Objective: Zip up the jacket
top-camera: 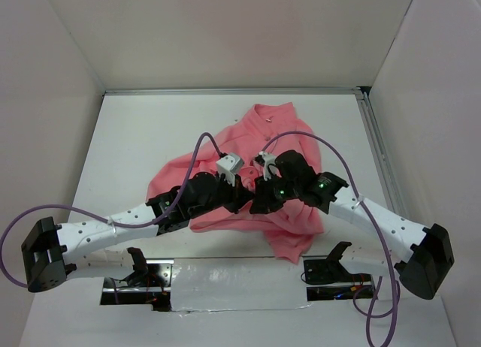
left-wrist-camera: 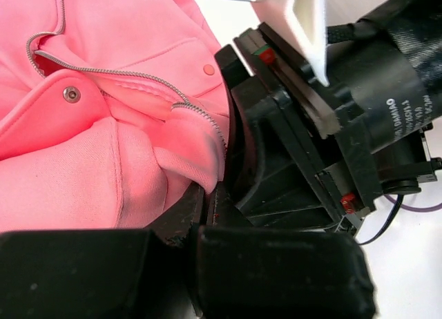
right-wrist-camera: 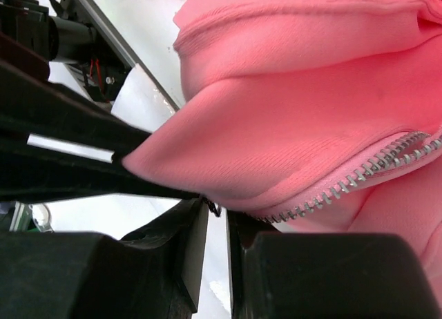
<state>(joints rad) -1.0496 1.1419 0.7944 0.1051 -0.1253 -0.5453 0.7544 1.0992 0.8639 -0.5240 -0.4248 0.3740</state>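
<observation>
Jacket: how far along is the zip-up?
Done: nothing zipped; the jacket lies crumpled, its zipper teeth unmeshed. In hand: left gripper pinches a front edge by the teeth; right gripper sits at a toothed edge, jaws slightly apart, grip unclear. Left: mate both sides and zip up.

You see a white bench point(top-camera: 128, 152) closed in by plain white walls point(top-camera: 240, 31) at the back and both sides. A metal rail point(top-camera: 225, 91) runs along its far edge, silver tape point(top-camera: 233, 287) near the front. The light is even.
</observation>
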